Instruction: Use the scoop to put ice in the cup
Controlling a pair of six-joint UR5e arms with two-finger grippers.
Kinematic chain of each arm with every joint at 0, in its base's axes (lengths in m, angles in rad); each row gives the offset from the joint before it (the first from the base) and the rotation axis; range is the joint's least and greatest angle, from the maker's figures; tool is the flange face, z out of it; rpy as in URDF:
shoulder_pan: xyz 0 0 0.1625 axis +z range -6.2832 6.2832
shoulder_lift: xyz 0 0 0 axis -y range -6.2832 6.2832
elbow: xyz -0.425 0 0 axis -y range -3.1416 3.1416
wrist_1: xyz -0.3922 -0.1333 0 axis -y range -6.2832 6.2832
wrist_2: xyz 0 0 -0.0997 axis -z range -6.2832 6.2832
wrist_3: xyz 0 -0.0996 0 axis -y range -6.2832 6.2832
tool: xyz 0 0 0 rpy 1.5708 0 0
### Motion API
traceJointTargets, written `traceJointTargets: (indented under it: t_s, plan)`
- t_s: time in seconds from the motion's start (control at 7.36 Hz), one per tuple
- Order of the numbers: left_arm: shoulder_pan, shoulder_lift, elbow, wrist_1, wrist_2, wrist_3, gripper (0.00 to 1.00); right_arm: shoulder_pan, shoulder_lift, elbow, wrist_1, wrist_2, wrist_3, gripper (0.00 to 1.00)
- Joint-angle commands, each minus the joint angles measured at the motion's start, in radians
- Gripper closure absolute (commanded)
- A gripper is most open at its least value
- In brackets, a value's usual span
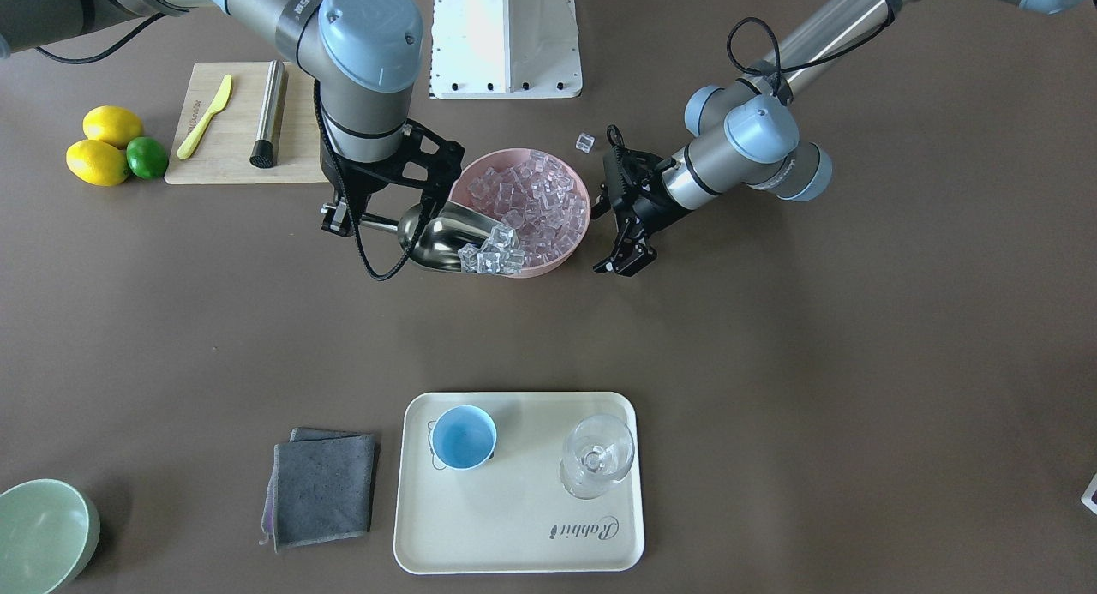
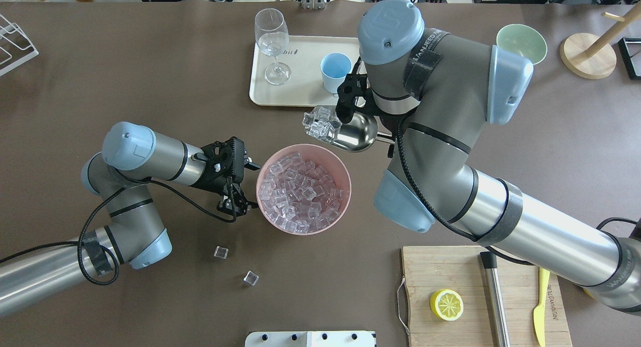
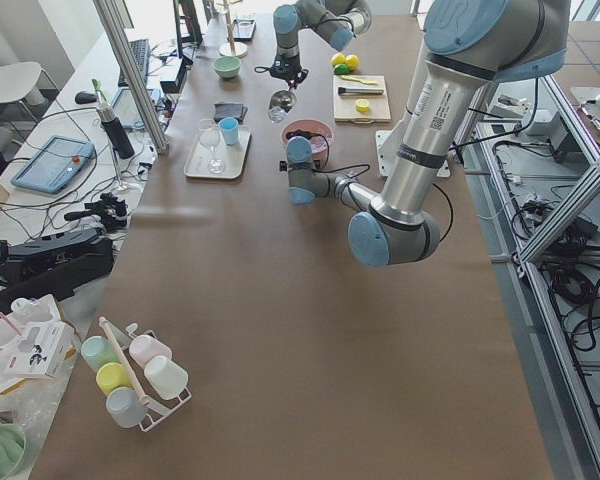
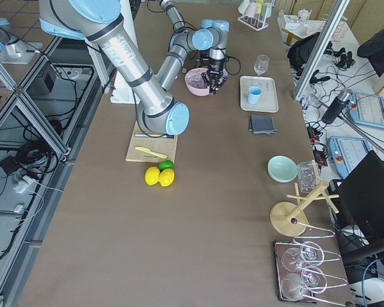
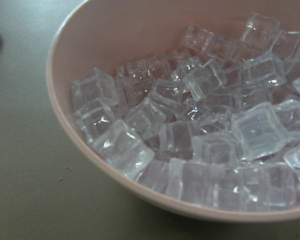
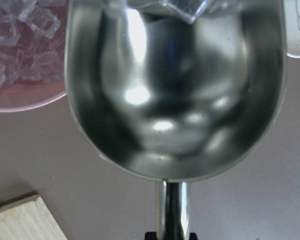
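My right gripper (image 1: 341,220) is shut on the thin handle of the steel scoop (image 1: 446,238), held raised by the near rim of the pink bowl (image 1: 493,159). The scoop (image 2: 356,131) carries several ice cubes (image 2: 320,122) at its front lip, between the bowl and the tray. The bowl (image 2: 344,179) is full of ice (image 2: 300,187). My left gripper (image 2: 249,186) is open and empty beside the bowl's left side. The light blue cup (image 2: 334,69) stands empty on the cream tray (image 2: 295,94); it also shows in the front view (image 1: 463,435).
A stemmed glass (image 2: 273,41) stands on the tray beside the cup. Two loose cubes (image 2: 221,252) lie on the table near my left arm. A cutting board (image 2: 450,272) holds a half lemon, a steel cylinder and a yellow knife. A grey cloth (image 1: 324,487) and a green bowl (image 1: 38,534) lie beyond.
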Motion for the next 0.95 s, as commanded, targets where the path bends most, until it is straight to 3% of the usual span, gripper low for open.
traceJointTargets:
  t_s: [0.0, 0.27, 0.54, 0.81]
  plan:
    - [-0.008, 0.011, -0.019, 0.002, -0.007, 0.001, 0.02, 0.021, -0.023, 0.035, 0.029, 0.018, 0.387, 1.0]
    - [-0.014, 0.052, -0.082, 0.042, -0.009, 0.002, 0.02, 0.022, -0.143, 0.072, 0.305, 0.018, 0.637, 1.0]
    - [-0.019, 0.113, -0.175, 0.11, -0.012, 0.002, 0.02, 0.044, -0.145, 0.087, 0.317, 0.094, 0.813, 1.0]
    - [-0.023, 0.203, -0.308, 0.202, -0.012, 0.002, 0.02, 0.059, -0.146, 0.086, 0.311, 0.098, 0.948, 1.0]
